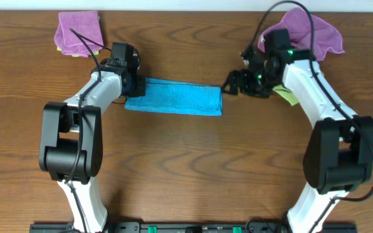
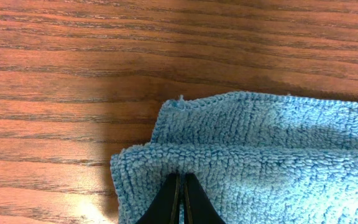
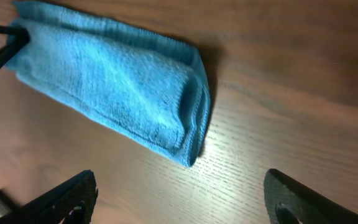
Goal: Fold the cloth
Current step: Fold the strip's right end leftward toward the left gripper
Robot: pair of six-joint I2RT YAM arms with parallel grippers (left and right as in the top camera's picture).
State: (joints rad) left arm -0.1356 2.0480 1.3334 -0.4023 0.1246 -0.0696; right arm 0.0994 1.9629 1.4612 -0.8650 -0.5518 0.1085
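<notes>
Your cloth (image 1: 173, 97) lies mid-table (image 1: 186, 168) as a long folded strip, running left to right between the two arms. Your left gripper (image 2: 181, 194) sits at the strip's left end, its fingers drawn tight together with the tips at the edge of the upper fold. It appears to pinch that layer, though the contact itself is hidden by the pile. Your right gripper (image 3: 180, 177) stands wide, just off the strip's right end and not touching it; in the right wrist view the stacked edges of that end lie ahead of the spread fingers. A purple cloth (image 1: 79, 32) lies at the far left, another purple cloth (image 1: 306, 29) at the far right, and a yellow-green cloth (image 1: 287, 96) shows beside the right arm.
</notes>
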